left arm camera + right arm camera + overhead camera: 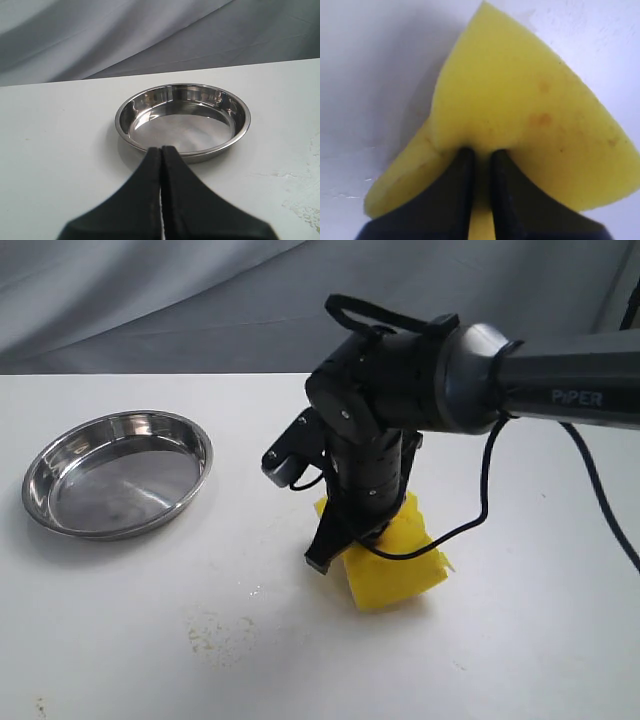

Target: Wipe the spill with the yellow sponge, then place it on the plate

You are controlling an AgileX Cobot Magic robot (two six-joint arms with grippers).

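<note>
The sponge, a bright yellow foam block with faint tan spots on its face, is right of middle on the tabletop, well apart from the plate and near the pale, speckled spill. It is broad face up, its long axis slanting from back-left to front-right in the exterior view. The right jaws are nearly closed, pinching its upper part into a crease; the left jaws are pressed together on nothing.

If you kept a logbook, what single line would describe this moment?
right gripper: shut on yellow sponge | left gripper: shut, holding nothing | plate: no sponge yet | spill: faint specks near sponge
</note>
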